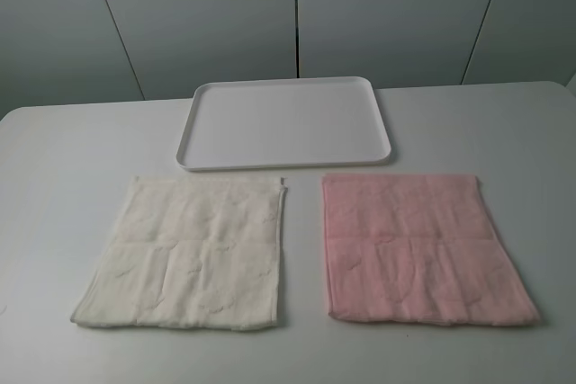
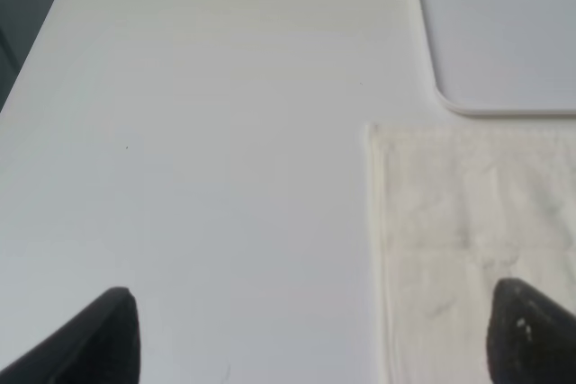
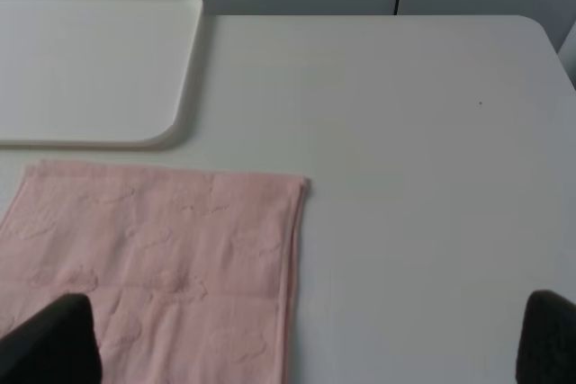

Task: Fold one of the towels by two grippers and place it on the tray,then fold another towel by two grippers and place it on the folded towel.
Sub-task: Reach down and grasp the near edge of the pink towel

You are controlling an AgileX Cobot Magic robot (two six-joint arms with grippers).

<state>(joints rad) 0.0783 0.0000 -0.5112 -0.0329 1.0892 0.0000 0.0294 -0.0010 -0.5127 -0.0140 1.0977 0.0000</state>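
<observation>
Pink terry on the right, cream on the left, and nothing folded yet. The pale pink square terry-cloth towel lies flat at the near right of the white bench. The cream off-white square terry-cloth towel lies flat at the near left, with a strip of bare bench between them. Beyond both, far and central, sits the flat white rectangular plastic tray, with nothing on it. Each towel's far edge lies just beside its near rim.

Neither arm shows from the high camera. On the wrist views, the left pincer is spread wide and holding nothing, one finger over the cream towel, the other over bare bench. The right pincer is just as wide and just as empty, one finger above the pink towel.

Now the hazards. Thin, limp cloth flat on a hard top is hard to pinch, so a shallow bite would likely slip off. Uneven grips at two corners would skew the fold. Dragging the cloth far could nudge the light tray.
</observation>
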